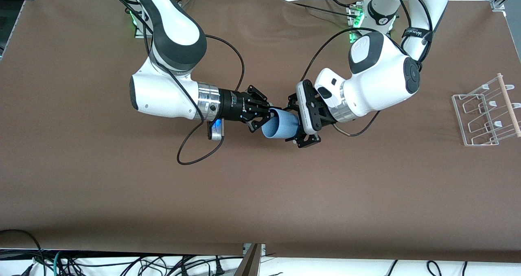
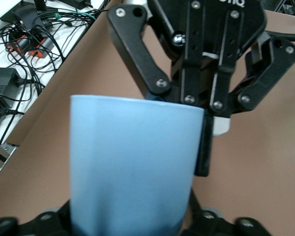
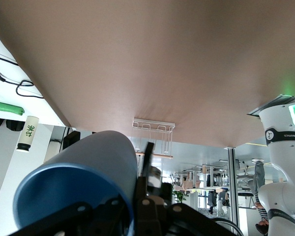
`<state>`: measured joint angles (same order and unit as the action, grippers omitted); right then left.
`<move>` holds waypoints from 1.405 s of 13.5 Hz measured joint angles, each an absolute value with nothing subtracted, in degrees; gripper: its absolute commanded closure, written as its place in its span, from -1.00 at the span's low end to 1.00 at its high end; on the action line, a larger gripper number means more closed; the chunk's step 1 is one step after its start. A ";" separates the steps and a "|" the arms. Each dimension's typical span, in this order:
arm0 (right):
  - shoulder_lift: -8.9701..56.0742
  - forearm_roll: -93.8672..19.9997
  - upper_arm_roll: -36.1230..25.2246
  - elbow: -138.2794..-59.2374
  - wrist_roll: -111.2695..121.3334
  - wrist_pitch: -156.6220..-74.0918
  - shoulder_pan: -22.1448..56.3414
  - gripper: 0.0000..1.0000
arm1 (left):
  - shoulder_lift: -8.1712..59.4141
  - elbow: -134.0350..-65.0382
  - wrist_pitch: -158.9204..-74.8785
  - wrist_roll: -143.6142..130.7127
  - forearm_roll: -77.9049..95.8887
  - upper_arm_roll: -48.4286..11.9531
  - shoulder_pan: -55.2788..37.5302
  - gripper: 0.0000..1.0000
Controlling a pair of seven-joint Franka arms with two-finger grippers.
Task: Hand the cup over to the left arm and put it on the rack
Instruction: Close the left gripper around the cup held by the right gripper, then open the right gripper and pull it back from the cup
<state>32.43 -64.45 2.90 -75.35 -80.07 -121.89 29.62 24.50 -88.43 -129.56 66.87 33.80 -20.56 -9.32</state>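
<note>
Cup [image 1: 280, 126], light-blue, held in the air over the middle of the brown table [image 1: 122, 186], lying sideways between both grippers; right gripper [image 1: 270, 117] clamped on its rim, one finger inside the mouth, one outside; left gripper [image 1: 299, 123] at the cup's base end, fingers [image 1: 305, 141] spread either side of it, contact not clear, so open or closed cannot tell; in left wrist view cup [image 2: 132, 167] fills the foreground with the right gripper's black linkage on its rim; rack [image 1: 486, 113] stands near the table edge at the left arm's end, well apart from the cup.
</note>
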 measured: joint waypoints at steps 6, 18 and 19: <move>32.45 -64.51 2.88 -75.31 -80.45 -121.88 29.63 1.00 | 24.67 -88.37 -129.64 66.90 33.80 -20.57 -9.38 1.00; 32.45 -64.52 2.09 -75.14 -80.47 -122.18 29.38 -0.81 | 24.71 -88.24 -129.52 66.85 33.80 -20.77 -9.68 1.00; 32.46 -64.52 1.91 -75.05 -80.47 -122.07 29.24 -0.96 | 24.71 -88.24 -129.52 66.85 33.81 -20.72 -9.63 1.00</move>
